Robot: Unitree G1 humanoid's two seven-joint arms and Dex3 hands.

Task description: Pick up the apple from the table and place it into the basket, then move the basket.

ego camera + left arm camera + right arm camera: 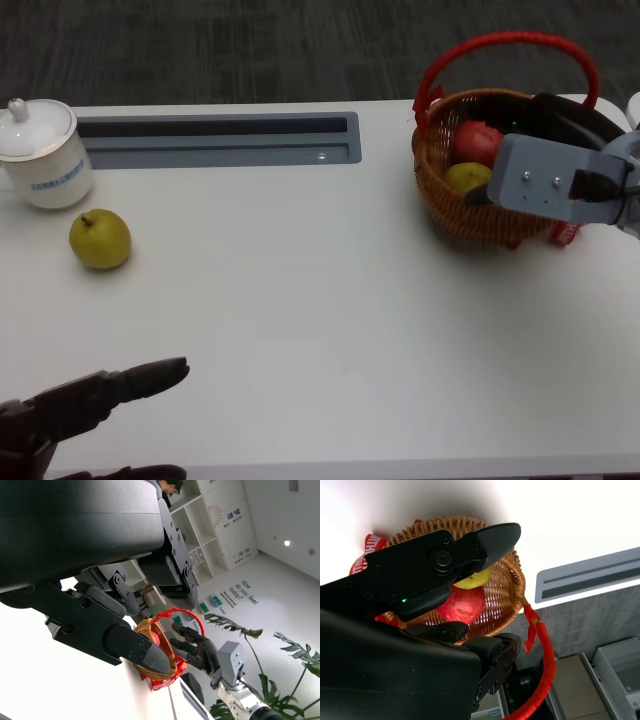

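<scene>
The red apple [478,140] lies inside the wicker basket [447,212], which has a red handle [510,42] and stands at the table's far right. A yellow-green fruit [466,177] lies next to the apple. My right hand [567,115] hovers over the basket's right side with its fingers apart and nothing in them. The right wrist view shows its fingers [470,550] spread above the apple [462,602] and the basket [514,592]. My left hand [95,398] hovers at the near left edge, fingers stretched out, holding nothing. In the left wrist view the basket [145,629] stands far beyond that hand [115,635].
A yellow-green pear [100,240] sits on the table at the left. Behind it stands a white lidded cup [40,150]. A long grey slot [220,140] runs along the table's far edge. A red tag [565,234] hangs at the basket's right foot.
</scene>
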